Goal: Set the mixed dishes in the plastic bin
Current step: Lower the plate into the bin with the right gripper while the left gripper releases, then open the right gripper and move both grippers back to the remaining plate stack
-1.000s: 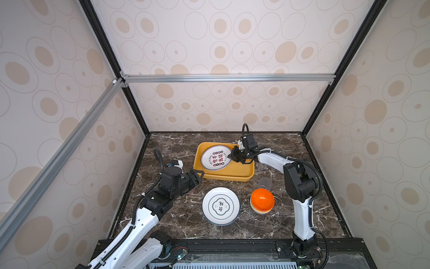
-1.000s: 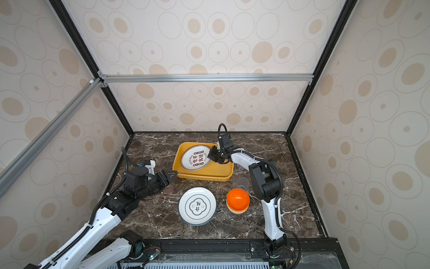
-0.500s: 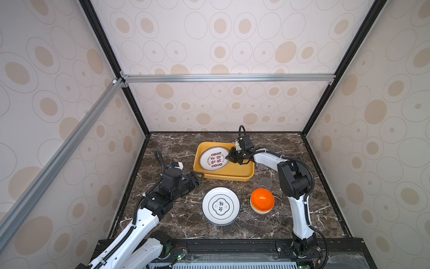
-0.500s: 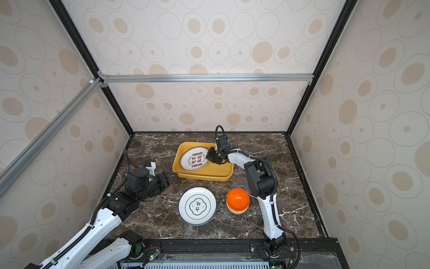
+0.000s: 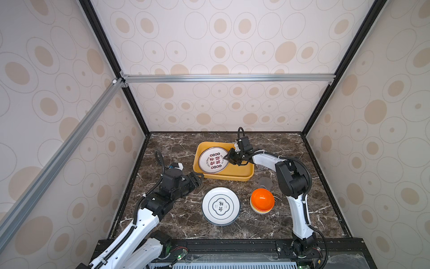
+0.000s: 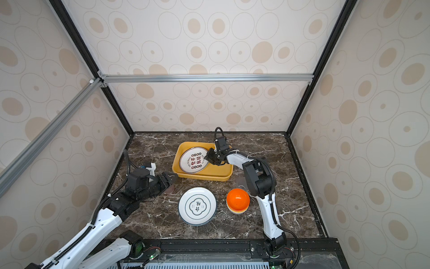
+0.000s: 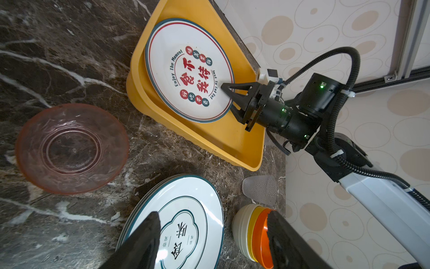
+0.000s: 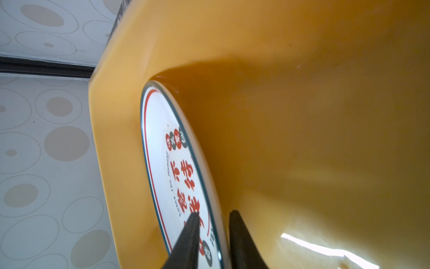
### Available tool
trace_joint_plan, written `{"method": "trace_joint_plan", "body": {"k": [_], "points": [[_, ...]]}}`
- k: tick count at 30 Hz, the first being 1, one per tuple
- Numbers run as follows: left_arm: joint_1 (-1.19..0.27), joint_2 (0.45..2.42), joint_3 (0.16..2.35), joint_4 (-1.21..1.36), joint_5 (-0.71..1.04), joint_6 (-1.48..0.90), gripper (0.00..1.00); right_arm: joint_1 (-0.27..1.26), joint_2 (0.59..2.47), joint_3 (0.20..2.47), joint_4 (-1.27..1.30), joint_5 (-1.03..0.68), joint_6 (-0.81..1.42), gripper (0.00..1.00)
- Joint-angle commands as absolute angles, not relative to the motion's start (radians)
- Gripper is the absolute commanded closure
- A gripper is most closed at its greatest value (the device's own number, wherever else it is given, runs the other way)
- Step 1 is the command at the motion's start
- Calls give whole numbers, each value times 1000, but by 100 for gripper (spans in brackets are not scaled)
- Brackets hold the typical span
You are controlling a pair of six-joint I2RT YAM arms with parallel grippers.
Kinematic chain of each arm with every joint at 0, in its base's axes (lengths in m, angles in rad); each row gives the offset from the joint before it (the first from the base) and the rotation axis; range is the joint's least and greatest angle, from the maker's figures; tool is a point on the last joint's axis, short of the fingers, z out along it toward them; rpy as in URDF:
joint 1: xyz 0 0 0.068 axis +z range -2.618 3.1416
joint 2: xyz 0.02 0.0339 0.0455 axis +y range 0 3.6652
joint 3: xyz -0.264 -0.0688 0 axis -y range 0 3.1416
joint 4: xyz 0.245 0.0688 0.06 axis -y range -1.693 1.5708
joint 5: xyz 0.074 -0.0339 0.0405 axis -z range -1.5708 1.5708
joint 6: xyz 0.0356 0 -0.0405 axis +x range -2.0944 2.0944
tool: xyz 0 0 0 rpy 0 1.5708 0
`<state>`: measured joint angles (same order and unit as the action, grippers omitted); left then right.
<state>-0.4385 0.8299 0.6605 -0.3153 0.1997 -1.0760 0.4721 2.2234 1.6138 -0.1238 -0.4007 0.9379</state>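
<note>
The mustard-yellow plastic bin (image 5: 232,177) (image 6: 209,178) (image 7: 232,144) (image 8: 302,93) stands at the back middle of the table. A white plate with red-black characters (image 5: 213,160) (image 6: 194,160) (image 7: 188,69) (image 8: 162,151) lies in the bin's left part. My right gripper (image 5: 226,158) (image 6: 207,156) (image 7: 226,97) (image 8: 214,213) is open, its fingers either side of that plate's right rim. My left gripper (image 5: 197,178) (image 6: 172,178) (image 7: 213,215) hovers open and empty left of the bin. In front are stacked green-rimmed plates (image 5: 220,206) (image 6: 197,206) (image 7: 183,223) and stacked bowls, orange on top (image 5: 262,199) (image 6: 237,198) (image 7: 258,233).
A translucent pinkish dish (image 7: 71,149) (image 6: 171,189) lies on the marble under my left gripper. A greyish cup (image 5: 265,182) (image 6: 240,180) (image 7: 259,189) stands between the bin and the bowls, close to the right arm. Patterned walls enclose the table on three sides.
My right gripper has carried the plate a little to the left in the bin and its fingers have parted from the rim. The left arm has hardly moved.
</note>
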Motion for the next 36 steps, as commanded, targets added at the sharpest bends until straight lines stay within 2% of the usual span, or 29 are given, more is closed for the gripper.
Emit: {"method": "trace_joint_plan", "body": {"k": [1, 18, 26, 36], "points": [[-430, 822, 658, -308, 199, -1066, 28, 477, 2206, 1590, -127, -385, 944, 68], [-429, 799, 617, -322, 225, -1060, 28, 453, 2045, 1566, -350, -271, 816, 65], [-430, 808, 624, -383, 279, -1002, 29, 465, 1878, 1511, -457, -273, 718, 60], [-458, 833, 642, -492, 299, -937, 36, 509, 1636, 1334, -557, -308, 599, 57]]}}
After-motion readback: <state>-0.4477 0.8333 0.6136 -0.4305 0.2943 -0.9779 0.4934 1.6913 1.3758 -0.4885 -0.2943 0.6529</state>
